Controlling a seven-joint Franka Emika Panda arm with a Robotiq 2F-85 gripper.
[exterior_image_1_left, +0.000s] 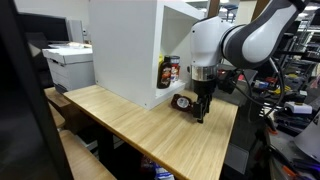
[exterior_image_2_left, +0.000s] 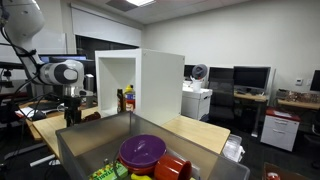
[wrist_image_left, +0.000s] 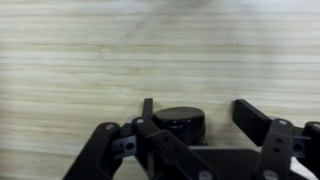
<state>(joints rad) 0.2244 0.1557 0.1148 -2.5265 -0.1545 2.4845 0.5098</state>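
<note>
Hand: the hand (wrist_image_left: 197, 106) points straight down at the tabletop (wrist_image_left: 90, 50), jaws wide apart and gripping nothing. The dark round cap of a lying sauce bottle sits in the gap between them.
Fingers: in the wrist view one finger (wrist_image_left: 148, 104) stands just beside the bottle's cap, whether touching I cannot tell. The opposite finger is clearly apart from it.
Bottle's place: on the bare wood near the tabletop's edge, just in front of the open side of a white cabinet (exterior_image_1_left: 125, 45). In an exterior view the bottle (exterior_image_1_left: 184, 101) shows right beside the hand (exterior_image_1_left: 201, 112).
Bottle's axis: it lies on its side. Its length runs roughly left to right in the first exterior view.
Progress: by my reading the hand is placed around the bottle's cap, but no grip is made and nothing is lifted.
Around: bottles (exterior_image_1_left: 170, 70) stand inside the cabinet.
Farther out: a lidded white storage box stands beyond the tabletop, and a grey bin (exterior_image_2_left: 90, 150) holds a purple bowl (exterior_image_2_left: 143, 150).
</note>
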